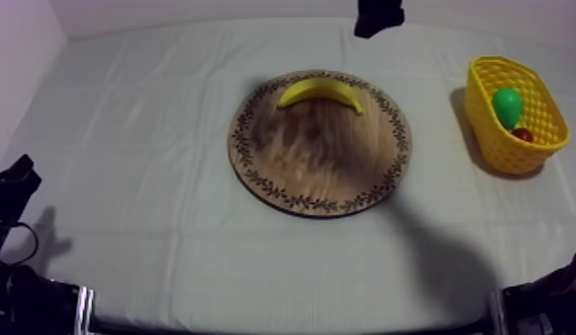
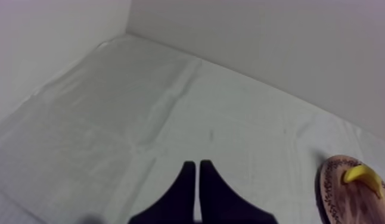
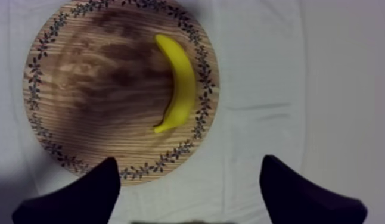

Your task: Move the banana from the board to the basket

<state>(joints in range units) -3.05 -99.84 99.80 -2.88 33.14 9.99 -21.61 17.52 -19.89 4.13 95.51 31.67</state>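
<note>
A yellow banana (image 1: 320, 91) lies on the far part of the round wooden board (image 1: 318, 165) at the table's middle. The yellow basket (image 1: 510, 156) stands at the right. My right gripper (image 1: 378, 16) hangs beyond the board's far edge. In the right wrist view its fingers stand wide apart, open (image 3: 189, 162), above the board's rim (image 3: 93, 89) with the banana (image 3: 182, 83) a little ahead of them. My left gripper (image 1: 15, 183) rests low at the left, and its fingers (image 2: 195, 165) lie together over bare cloth, shut on nothing. Far off beside them sit the board (image 2: 335, 190) and banana (image 2: 363, 177).
Inside the basket lie a green pear (image 1: 507, 104) and a small red fruit (image 1: 522, 134). A wall runs along the table's far edge and left side. Part of my right arm (image 1: 550, 298) shows black at the near right.
</note>
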